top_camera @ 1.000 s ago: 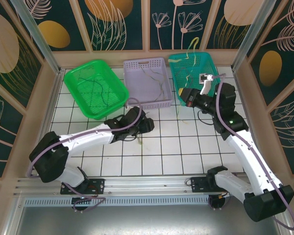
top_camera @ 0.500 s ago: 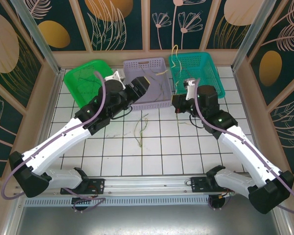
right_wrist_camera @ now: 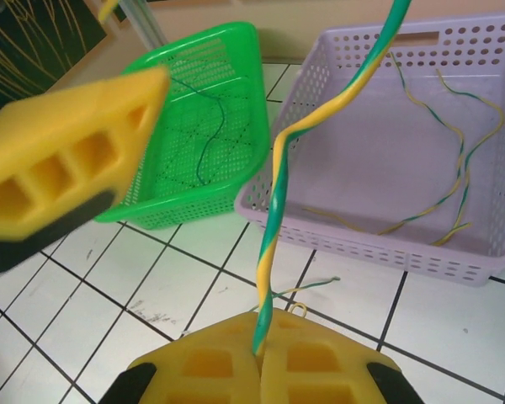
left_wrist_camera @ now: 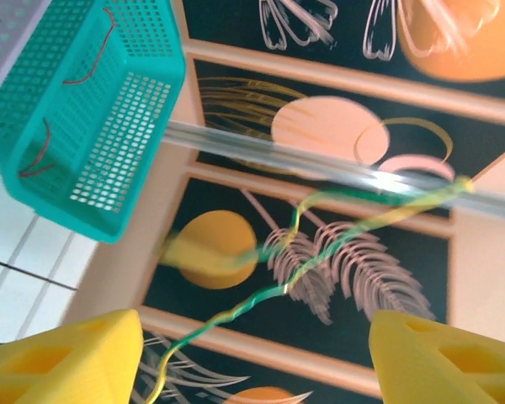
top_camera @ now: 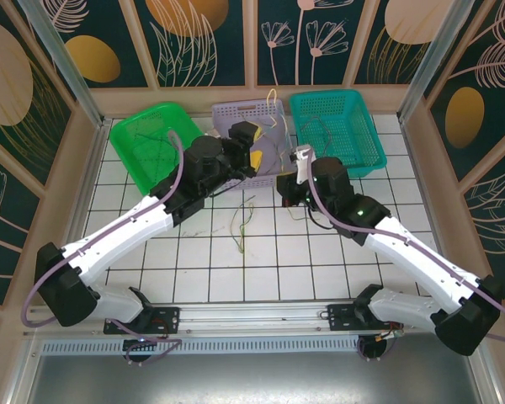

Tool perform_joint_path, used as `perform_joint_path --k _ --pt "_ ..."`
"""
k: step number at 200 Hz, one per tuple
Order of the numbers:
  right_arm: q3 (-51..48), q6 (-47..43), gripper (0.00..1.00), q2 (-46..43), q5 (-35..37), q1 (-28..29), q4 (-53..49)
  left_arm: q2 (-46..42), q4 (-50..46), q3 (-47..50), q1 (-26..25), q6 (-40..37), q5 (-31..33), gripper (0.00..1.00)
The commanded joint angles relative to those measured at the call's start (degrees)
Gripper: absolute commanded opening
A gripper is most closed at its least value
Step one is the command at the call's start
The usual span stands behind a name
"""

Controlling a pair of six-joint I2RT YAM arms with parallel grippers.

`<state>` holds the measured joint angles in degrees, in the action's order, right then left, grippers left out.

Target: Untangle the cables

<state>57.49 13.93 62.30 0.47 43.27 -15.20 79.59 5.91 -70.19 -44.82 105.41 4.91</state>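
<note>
My right gripper (right_wrist_camera: 261,353) is shut on a twisted green-and-yellow cable (right_wrist_camera: 278,194), which rises out of its pads toward the top of the view. In the top view this gripper (top_camera: 284,187) hangs in front of the purple basket (top_camera: 236,111), and the cable's thin loop (top_camera: 273,106) stands above the basket. My left gripper (top_camera: 251,145) is raised over the basket's front. Its yellow fingers (left_wrist_camera: 59,358) stand wide apart, and the same cable (left_wrist_camera: 236,313) crosses the gap untouched. More yellow-green cables (right_wrist_camera: 442,198) lie inside the purple basket. Loose strands (top_camera: 242,220) lie on the tiles.
The green basket (top_camera: 151,135) at the back left holds a dark cable (right_wrist_camera: 204,139). At the back right, the teal basket (top_camera: 353,105) holds red strands (left_wrist_camera: 88,67). A short strand (right_wrist_camera: 311,288) lies on the white tiles just in front of the purple basket. Patterned walls close the back and sides.
The left arm rose from the tiles to the purple basket and its jaws widened. The right gripper carried its cable left from the teal basket to the purple one's front.
</note>
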Motion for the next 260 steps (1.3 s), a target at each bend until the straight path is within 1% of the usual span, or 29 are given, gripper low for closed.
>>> perform_joint_path --k 1,11,23,41,52,57,74,84,97,112,127,133,146,166,177,191,201,239,256,260 --pt "1.3 -0.7 0.0 -0.2 2.8 2.0 2.8 0.8 5.7 2.8 1.3 8.5 2.2 0.67" --pt "1.3 -0.7 0.0 -0.3 3.3 3.1 2.8 0.9 6.9 4.1 1.9 9.8 2.8 0.63" --pt "1.0 -0.8 0.0 -0.4 3.7 4.2 2.8 1.1 9.5 5.8 2.8 10.4 3.4 0.54" --pt "0.4 -0.8 0.0 -0.9 4.5 5.6 2.6 1.9 12.1 6.9 4.8 10.0 3.0 0.26" --pt "-0.2 -0.7 0.0 -1.6 5.1 5.8 2.5 2.1 11.8 7.3 6.6 9.4 2.3 0.07" --pt "-0.5 -0.7 0.0 -2.1 5.4 5.8 2.6 2.1 11.9 7.7 7.6 9.1 1.9 0.0" --pt "-1.0 -1.5 0.0 -4.0 6.1 5.8 1.8 1.0 10.4 8.8 12.3 5.1 0.9 0.0" --pt "-0.8 -2.5 0.0 -4.9 6.2 5.8 0.5 0.1 9.6 9.1 16.7 0.9 -0.1 0.0" --pt "-0.4 -4.3 0.0 -5.4 6.2 5.9 -2.5 -0.1 9.6 8.2 23.5 -5.2 -3.6 0.0" --pt "-0.5 -6.0 0.0 -5.7 6.1 5.9 -5.4 1.1 12.4 5.9 30.9 -13.6 -7.6 0.0" --pt "-0.8 -7.3 0.0 -5.6 5.6 6.3 -7.9 4.1 15.6 1.5 36.4 -20.6 -13.1 0.0" --pt "-1.0 -7.5 0.0 -5.4 5.7 6.5 -8.8 5.4 15.4 -0.9 38.0 -23.0 -15.2 0.0" --pt "-1.0 -6.9 0.0 -4.8 7.2 7.0 -10.6 7.8 13.4 -6.2 40.2 -28.8 -17.4 0.0" --pt "-1.7 -5.1 0.0 -5.1 7.9 7.1 -12.1 9.8 10.5 -11.8 42.5 -35.8 -16.0 0.0" --pt "-2.4 -4.0 0.0 -5.7 7.3 7.1 -12.5 10.5 12.1 -12.8 44.1 -36.7 -15.8 0.0" --pt "-2.5 -2.9 0.0 -5.5 6.3 7.1 -14.2 11.6 17.0 -13.2 45.8 -35.1 -16.6 0.0" --pt "-2.9 -2.5 0.0 -5.8 4.9 7.2 -14.7 12.5 18.7 -14.8 46.9 -34.9 -16.8 0.0" --pt "-4.0 -4.1 0.0 -6.4 0.7 7.3 -16.4 17.3 21.3 -23.6 48.4 -40.9 -19.2 0.0" --pt "-4.1 -5.5 0.0 -6.9 -4.8 7.5 -16.7 18.3 21.4 -26.4 48.8 -44.2 -19.7 0.0" --pt "-4.1 -5.7 0.0 -6.9 -5.8 7.5 -16.7 19.8 21.9 -26.8 48.9 -44.8 -19.8 0.0"
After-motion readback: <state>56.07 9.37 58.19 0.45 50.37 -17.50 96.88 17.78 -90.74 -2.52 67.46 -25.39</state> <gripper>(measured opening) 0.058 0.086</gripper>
